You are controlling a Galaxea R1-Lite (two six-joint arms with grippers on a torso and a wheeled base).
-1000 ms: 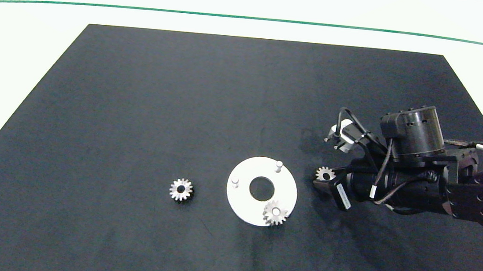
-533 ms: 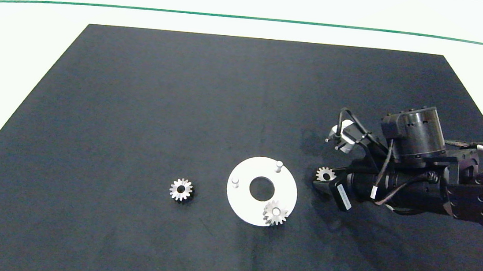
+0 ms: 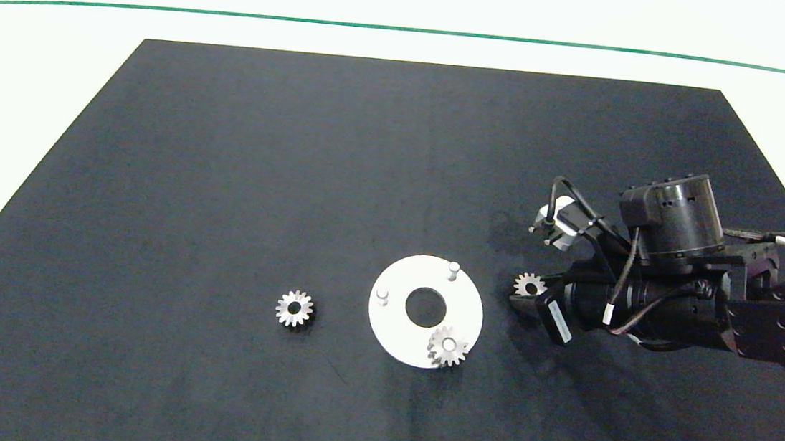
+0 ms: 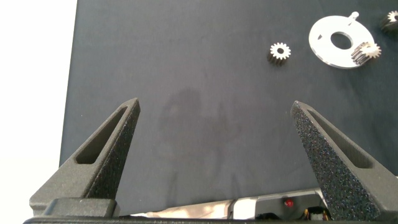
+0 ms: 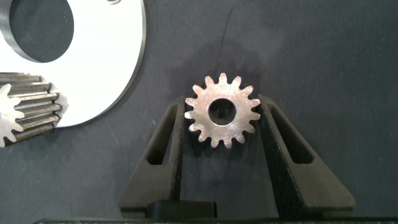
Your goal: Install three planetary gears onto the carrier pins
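One gear [image 3: 448, 346] sits on the pin nearest the camera of the white disc [image 3: 397, 322]. The other two pins [image 3: 454, 267] [image 3: 382, 294] stand bare. We see a second gear [image 3: 295, 308] lying flat on the black mat [image 3: 225, 161], left of the disc and apart from it. The third gear [image 5: 222, 111] lies just right of the disc, clamped between the right gripper [image 5: 222, 124] fingers, which press its teeth from both sides. The left gripper [image 4: 214, 109] hangs wide open with nothing in it, well off to the left.
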